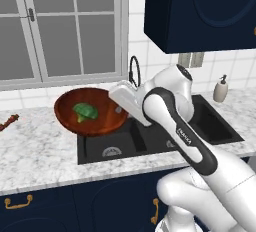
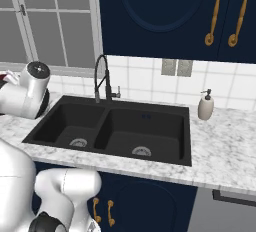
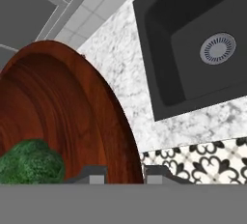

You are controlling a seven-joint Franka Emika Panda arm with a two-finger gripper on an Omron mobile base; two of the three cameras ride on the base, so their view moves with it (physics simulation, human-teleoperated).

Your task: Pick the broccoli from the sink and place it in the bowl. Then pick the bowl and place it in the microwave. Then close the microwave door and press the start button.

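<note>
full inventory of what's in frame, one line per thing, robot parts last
bowl: 1, reddish-brown, tilted and lifted over the sink's left edge, rim between the fingers
broccoli: 1, green, inside the bowl
sink: 1, black, double basin, set in the counter
faucet: 1, black, behind the sink
soap dispenser: 1, beige, right of the sink
counter: 1, white-grey marble
window: 1, grey frame, above the counter
cabinets: dark blue, gold handles, above and below
small red-brown item: 1, far left of counter, unclear what
gripper: 1, dark tips either side of the bowl's rim
</note>
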